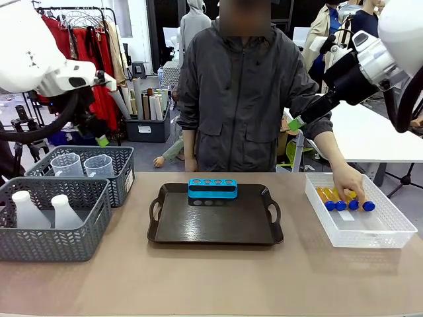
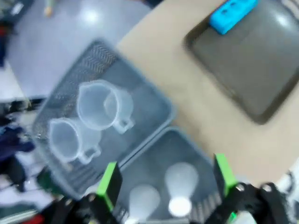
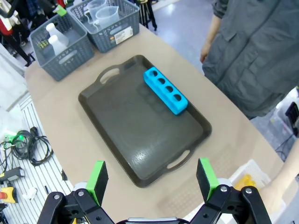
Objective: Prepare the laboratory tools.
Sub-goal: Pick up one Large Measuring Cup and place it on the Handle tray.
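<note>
Table (image 1: pixel 198 284), mid-frame: tray (image 1: pixel 218 224) holds only the rack (image 1: pixel 211 189); tubes (image 1: pixel 340 198), beakers (image 1: pixel 82 164), flasks (image 1: pixel 39 210) pending; left gripper (image 2: pixel 166 179), right gripper (image 3: pixel 152 175) spread, empty.

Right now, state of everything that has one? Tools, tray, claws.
blue rack: on the tray, four holes empty
tray: carrying the rack, otherwise bare
test tubes: capped, lying in the white crate, person's hand on them
beakers: two, upright, empty, in the far grey basket
flasks: two, upright, in the near grey basket
left claw: open, empty, above the baskets
right claw: open, empty, held high
</note>
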Motion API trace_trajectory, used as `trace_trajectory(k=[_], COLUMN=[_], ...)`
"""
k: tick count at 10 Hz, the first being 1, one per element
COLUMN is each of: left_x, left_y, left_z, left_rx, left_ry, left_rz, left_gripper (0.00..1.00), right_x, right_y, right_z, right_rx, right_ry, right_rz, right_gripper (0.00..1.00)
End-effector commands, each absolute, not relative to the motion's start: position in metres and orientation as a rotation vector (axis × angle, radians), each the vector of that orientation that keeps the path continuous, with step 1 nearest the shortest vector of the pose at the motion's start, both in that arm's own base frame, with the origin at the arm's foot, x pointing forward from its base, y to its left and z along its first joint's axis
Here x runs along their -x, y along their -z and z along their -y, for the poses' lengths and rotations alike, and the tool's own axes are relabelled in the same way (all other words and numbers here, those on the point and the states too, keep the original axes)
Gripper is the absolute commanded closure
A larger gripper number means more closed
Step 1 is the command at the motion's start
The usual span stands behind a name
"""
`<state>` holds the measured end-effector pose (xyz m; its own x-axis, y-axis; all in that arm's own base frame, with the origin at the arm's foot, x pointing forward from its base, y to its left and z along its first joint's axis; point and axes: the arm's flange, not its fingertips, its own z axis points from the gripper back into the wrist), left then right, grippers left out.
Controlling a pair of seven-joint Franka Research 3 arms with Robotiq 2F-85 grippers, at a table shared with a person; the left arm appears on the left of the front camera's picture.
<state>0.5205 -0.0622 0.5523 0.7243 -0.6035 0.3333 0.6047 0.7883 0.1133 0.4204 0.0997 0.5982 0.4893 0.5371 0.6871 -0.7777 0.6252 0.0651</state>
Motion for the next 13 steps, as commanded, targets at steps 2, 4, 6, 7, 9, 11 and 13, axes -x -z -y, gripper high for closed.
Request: trace_trajectory(k=[2,4,6,7,9,11,13], left_x=[-0.57,-0.587,-0.59,-0.588,-0.588,-0.594,-0.593], left_y=[-0.523,-0.484,-0.463,-0.454,-0.437,-0.446,-0.441], left_z=[0.04,0.021,0.012,0.012,0.01,0.007,0.012], left_rx=[-0.045,-0.055,-0.072,-0.108,-0.057,-0.054,-0.048], left_ry=[0.517,0.415,0.319,0.254,0.265,0.272,0.274], left_rz=[0.267,0.245,0.249,0.263,0.303,0.285,0.293], left_gripper=[0.0,0.0,0.0,0.0,0.0,0.0,0.0], right_x=[-0.42,-0.42,-0.42,-0.42,-0.42,-0.42,-0.42], right_y=[-0.598,-0.598,-0.598,-0.598,-0.598,-0.598,-0.598], right_z=[-0.099,-0.099,-0.099,-0.099,-0.099,-0.099,-0.099], right_rx=[-0.396,-0.396,-0.396,-0.396,-0.396,-0.396,-0.396], right_ry=[-0.835,-0.835,-0.835,-0.835,-0.835,-0.835,-0.835], right_rz=[0.677,0.677,0.677,0.677,0.677,0.677,0.677], right_gripper=[0.0,0.0,0.0,0.0,0.0,0.0,0.0])
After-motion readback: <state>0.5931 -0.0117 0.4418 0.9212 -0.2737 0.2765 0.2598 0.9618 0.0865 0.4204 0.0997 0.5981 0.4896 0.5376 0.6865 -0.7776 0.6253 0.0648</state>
